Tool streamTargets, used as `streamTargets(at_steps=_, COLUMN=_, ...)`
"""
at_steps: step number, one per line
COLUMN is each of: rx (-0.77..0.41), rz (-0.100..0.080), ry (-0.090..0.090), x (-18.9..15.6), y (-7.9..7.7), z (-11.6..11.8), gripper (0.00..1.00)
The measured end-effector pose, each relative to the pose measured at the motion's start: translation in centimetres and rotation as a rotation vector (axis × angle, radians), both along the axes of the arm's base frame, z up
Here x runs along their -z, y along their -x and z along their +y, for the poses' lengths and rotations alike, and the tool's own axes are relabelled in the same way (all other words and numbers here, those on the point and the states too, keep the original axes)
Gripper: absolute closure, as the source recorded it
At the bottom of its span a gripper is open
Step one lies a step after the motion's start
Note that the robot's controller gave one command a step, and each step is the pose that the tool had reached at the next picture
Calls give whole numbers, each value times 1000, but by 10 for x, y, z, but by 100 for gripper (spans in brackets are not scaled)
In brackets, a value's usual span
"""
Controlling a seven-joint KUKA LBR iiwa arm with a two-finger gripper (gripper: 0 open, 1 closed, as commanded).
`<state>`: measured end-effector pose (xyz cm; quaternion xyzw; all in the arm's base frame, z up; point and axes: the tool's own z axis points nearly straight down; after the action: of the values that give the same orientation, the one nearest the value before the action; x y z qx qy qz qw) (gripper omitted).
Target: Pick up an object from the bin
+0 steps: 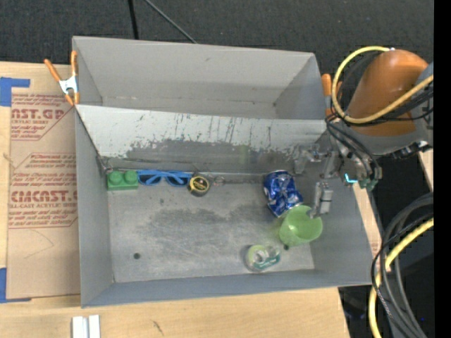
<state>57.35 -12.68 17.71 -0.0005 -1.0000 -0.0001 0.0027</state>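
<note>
hand (325, 204) just over green cup (301, 229), right front of bin (197, 83) | cup's axis unclear | grip: cannot tell

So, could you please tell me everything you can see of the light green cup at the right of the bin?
The light green cup looks like smooth plastic, round, with its open mouth turned up towards the camera. It lies on the floor of the bin, right of centre and towards the front. Its back edge meets the crumpled blue wrapper behind it. The claw is at its upper right rim; whether they touch cannot be told. A small clear object lies apart, front left.
</note>
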Motion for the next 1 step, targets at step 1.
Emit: streamTargets(at_steps=1, rx=-16, rz=-4, ry=1, x=107, y=4, z=-22, gripper=0)
